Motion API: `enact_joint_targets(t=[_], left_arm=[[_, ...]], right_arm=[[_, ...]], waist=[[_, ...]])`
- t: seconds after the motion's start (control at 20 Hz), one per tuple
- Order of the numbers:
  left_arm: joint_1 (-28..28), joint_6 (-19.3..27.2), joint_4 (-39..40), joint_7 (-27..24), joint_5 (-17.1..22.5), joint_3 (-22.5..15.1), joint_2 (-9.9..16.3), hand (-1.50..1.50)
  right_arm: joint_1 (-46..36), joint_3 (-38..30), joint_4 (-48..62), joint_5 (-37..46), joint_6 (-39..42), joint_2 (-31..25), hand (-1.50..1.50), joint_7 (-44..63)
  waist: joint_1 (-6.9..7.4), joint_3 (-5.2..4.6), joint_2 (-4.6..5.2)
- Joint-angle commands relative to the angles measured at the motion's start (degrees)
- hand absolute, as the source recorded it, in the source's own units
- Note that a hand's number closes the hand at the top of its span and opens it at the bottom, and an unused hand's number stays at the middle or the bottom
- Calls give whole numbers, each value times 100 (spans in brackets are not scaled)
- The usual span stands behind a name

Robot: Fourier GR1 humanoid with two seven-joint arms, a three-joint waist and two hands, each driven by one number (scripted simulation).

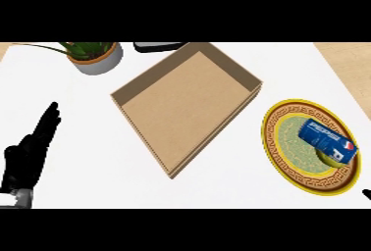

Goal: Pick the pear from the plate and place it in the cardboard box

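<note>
While the left hand (29, 152) rests open at the left edge, fingers straight and holding nothing, only a dark tip of the right hand (367, 194) shows at the lower right corner, so I cannot tell its state. On the yellow plate (279, 147) at right, a blue carton (328, 139) lies over the pear (332, 160), hiding all but a yellow-green sliver. Just left of the plate sits the box (185, 105), open-topped. Beyond it stand a plant pot (98, 61) and a dark object (156, 46).
</note>
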Motion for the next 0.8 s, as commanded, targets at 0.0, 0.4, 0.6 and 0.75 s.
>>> enact_joint_targets(t=[0.0, 0.4, 0.6, 0.75], left_arm=[[-214, -259, 316, -177, -244, -364, -24, 0], [-557, -103, 900, -584, -834, -766, -486, 0], [-840, -410, 1085, -477, -748, -571, -383, 0], [-1015, -463, 1412, -637, -746, -545, -578, 0]], right_arm=[[823, -458, 558, 49, 1064, -36, -150, -1591], [1831, -520, 1054, 621, 2303, -1400, -150, -1521], [2019, -750, 770, 413, 2805, -1916, -150, -850], [2036, -604, 94, 642, 2423, -1970, -150, -247]], waist=[[276, -39, 44], [819, -81, 46], [873, -83, 45], [886, -87, 53]])
